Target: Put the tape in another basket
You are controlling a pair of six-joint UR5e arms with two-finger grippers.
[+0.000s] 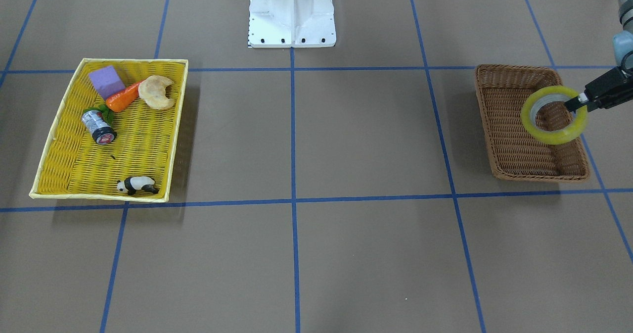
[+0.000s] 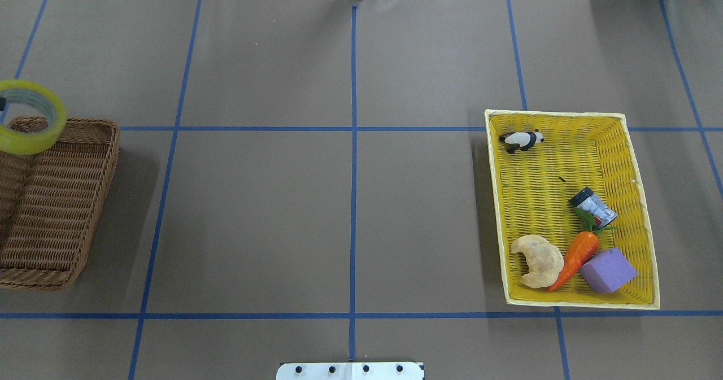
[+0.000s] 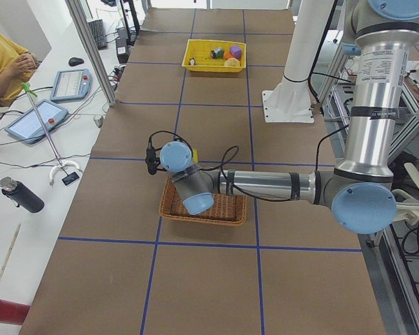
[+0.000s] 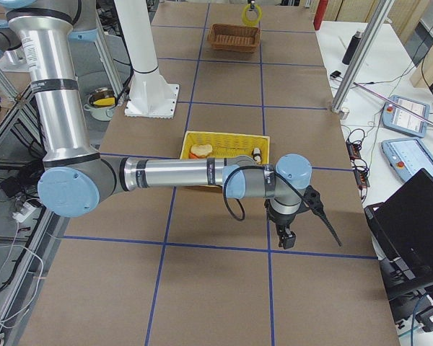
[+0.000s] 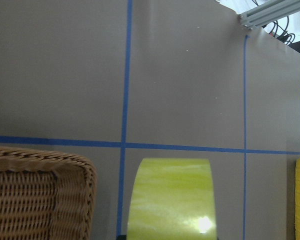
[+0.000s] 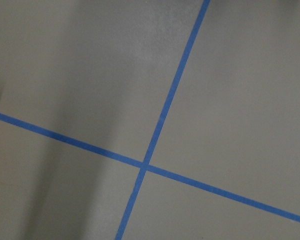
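Note:
The tape (image 1: 550,136), a yellow translucent roll with a white core, hangs tilted in the air over the far end of the dark brown wicker basket (image 1: 509,140). My left gripper (image 1: 577,103) is shut on the roll's wall, one finger inside the ring. The tape also shows at the left edge of the overhead view (image 2: 22,143) above the basket (image 2: 56,199), and close up in the left wrist view (image 5: 172,195) beside the basket's corner (image 5: 40,195). My right gripper (image 4: 285,238) hovers low over bare table, near the yellow basket; I cannot tell whether it is open or shut.
The yellow woven basket (image 2: 641,199) on the other side holds a toy panda (image 2: 522,140), a small can (image 2: 593,206), a carrot (image 2: 576,256), a croissant (image 2: 539,260) and a purple block (image 2: 607,270). The robot's white base (image 1: 292,11) stands mid-table.

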